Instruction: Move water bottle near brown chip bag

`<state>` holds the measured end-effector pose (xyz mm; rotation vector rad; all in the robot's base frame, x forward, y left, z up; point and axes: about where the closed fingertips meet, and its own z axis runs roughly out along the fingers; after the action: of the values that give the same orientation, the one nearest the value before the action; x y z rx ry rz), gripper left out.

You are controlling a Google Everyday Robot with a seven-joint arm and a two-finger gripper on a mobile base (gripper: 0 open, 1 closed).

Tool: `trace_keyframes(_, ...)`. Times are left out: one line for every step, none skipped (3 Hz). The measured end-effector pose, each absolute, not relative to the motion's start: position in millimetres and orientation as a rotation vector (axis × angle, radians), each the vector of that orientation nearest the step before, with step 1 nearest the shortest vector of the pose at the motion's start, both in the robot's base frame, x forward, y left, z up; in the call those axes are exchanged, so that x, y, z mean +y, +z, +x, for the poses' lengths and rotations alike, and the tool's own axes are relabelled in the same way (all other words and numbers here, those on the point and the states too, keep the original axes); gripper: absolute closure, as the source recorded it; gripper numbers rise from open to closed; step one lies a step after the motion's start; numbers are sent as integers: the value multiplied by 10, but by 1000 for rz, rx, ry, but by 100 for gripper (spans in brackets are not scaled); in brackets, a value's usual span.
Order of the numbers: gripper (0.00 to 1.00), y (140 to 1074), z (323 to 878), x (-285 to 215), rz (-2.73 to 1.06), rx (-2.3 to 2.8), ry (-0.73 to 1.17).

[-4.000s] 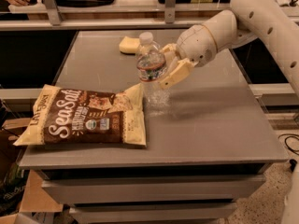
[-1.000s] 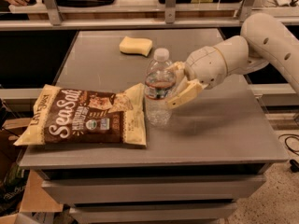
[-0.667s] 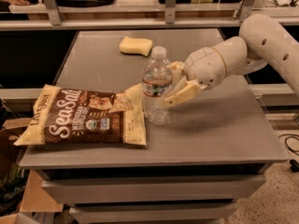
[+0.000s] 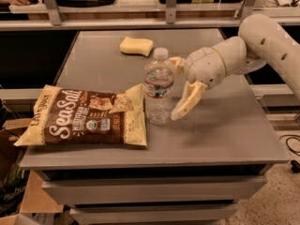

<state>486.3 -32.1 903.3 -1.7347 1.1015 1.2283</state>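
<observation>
One water bottle (image 4: 159,86): stands upright on the grey table (image 4: 234,135), white cap on, just beside the right edge of the brown chip bag (image 4: 84,118). Sits with its base close against the bag's raised cream corner; cannot tell whether touching. Looks placed as required, judging from position alone.

Gripper (image 4: 177,89): sits immediately right of the bottle, jaws spread. Keeps one finger behind the bottle's shoulder and the other angled down toward its base. Appears to hold nothing. Leaves little clearance to the bottle wall.

Hazards from here:
- Tipping. Tall, narrow and light; likely topples onto the bag if clipped by the lower finger during retreat. Withdraw to the right, away from the bottle, before lifting or swinging.
- Dragging. Avoid any sideways sweep with a finger against the ribbed wall; risks pulling the bottle away from the bag.
- Unsteady footing. Possibly rests partly on the bag's corner; check for lean.

Yellow sponge (image 4: 136,46): lies well apart at the far side, out of the retreat path.
</observation>
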Motion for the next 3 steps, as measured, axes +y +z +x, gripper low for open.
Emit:
trace_keyframes(0,9029,4870,-313,-1738,1104,1232)
trace_keyframes(0,9071,4901,-356,-1742,1118,1219)
trace_keyframes(0,9184,4953,-461,-1744,1139,1178)
